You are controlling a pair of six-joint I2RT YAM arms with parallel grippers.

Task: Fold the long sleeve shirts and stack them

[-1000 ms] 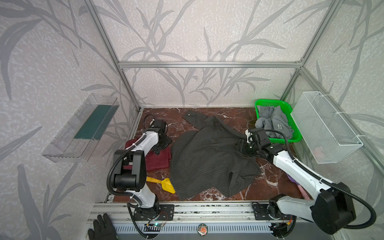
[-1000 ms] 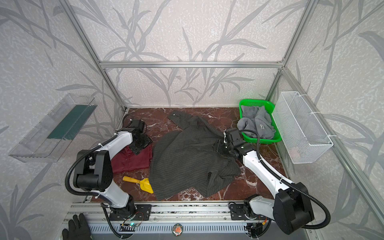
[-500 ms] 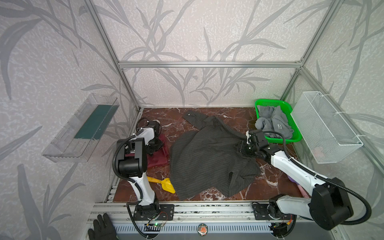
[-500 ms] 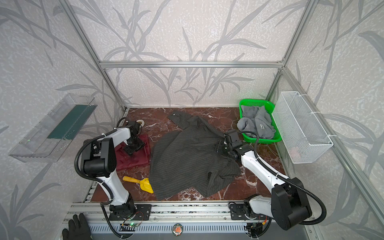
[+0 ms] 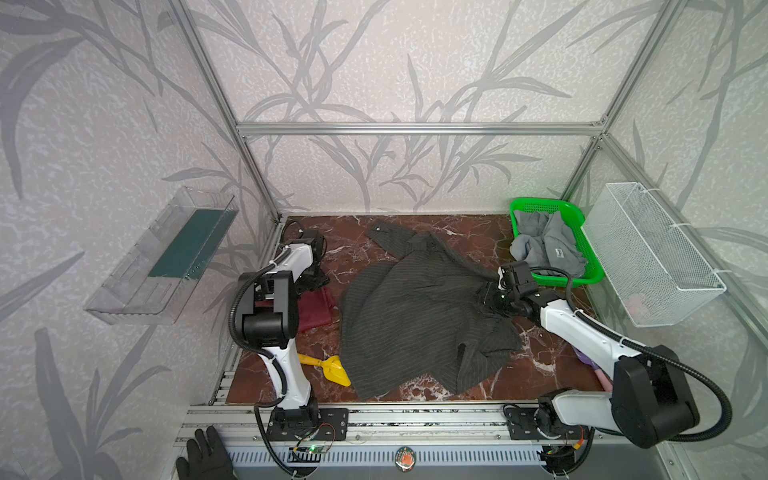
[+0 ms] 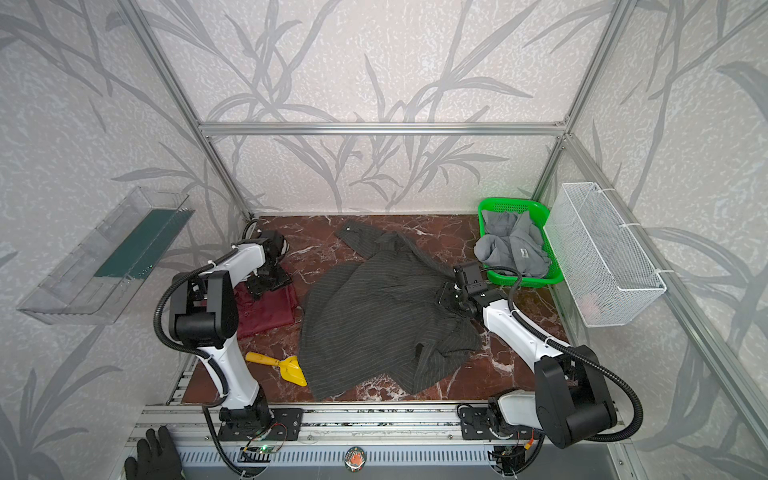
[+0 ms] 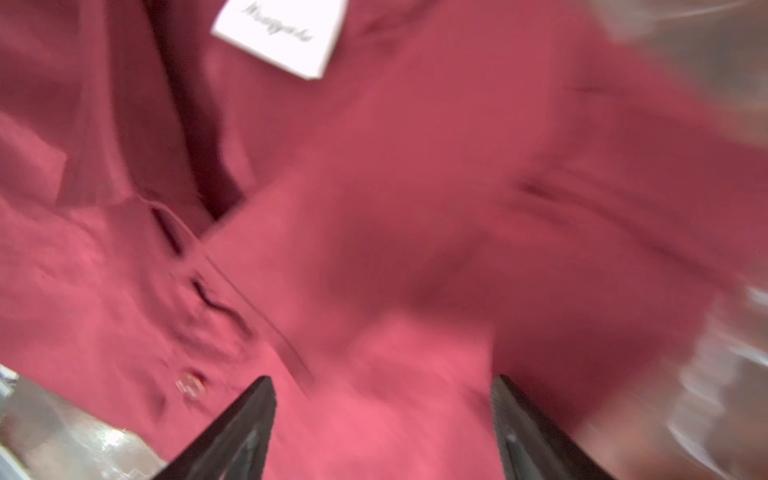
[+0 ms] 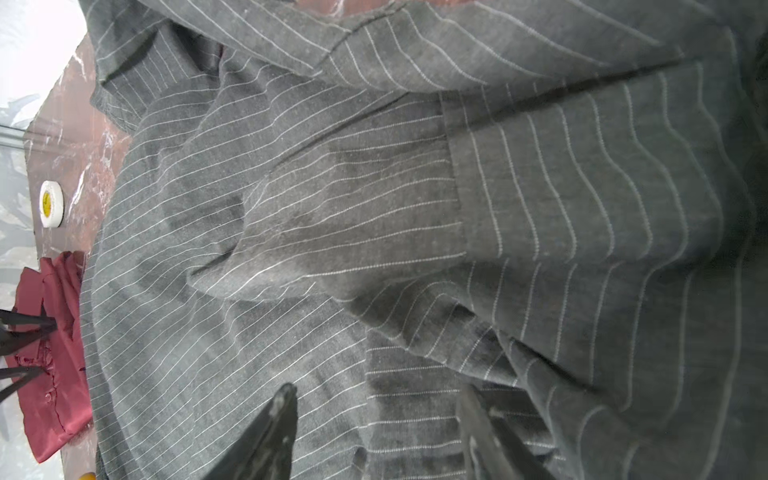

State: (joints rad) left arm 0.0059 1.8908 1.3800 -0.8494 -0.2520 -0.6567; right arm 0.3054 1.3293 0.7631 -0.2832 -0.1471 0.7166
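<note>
The dark charcoal pinstriped shirt (image 5: 419, 316) (image 6: 374, 320) lies spread and rumpled mid-table. My right gripper (image 5: 487, 296) (image 6: 448, 297) (image 8: 378, 401) hovers open at its right edge, striped cloth below the jaws and none pinched. A maroon shirt (image 5: 316, 309) (image 6: 268, 311) (image 7: 415, 199) lies folded at the left, its white neck label (image 7: 282, 33) showing. Just above its far end my left gripper (image 5: 315, 281) (image 6: 266, 283) (image 7: 384, 386) stands wide open, holding nothing. The light grey shirt (image 5: 548, 245) (image 6: 515, 245) sits bunched in a green basket (image 5: 536, 203) (image 6: 511, 204).
A yellow scoop (image 5: 328, 365) (image 6: 286, 368) lies near the front left beside the pinstriped shirt. A white wire basket (image 5: 652, 257) hangs on the right wall and a clear tray (image 5: 166, 257) on the left wall. A tape roll (image 8: 52, 203) sits at the back left.
The left arm's elbow has swung up and back while its gripper stayed over the maroon shirt's far end. Right arm has barely moved.
</note>
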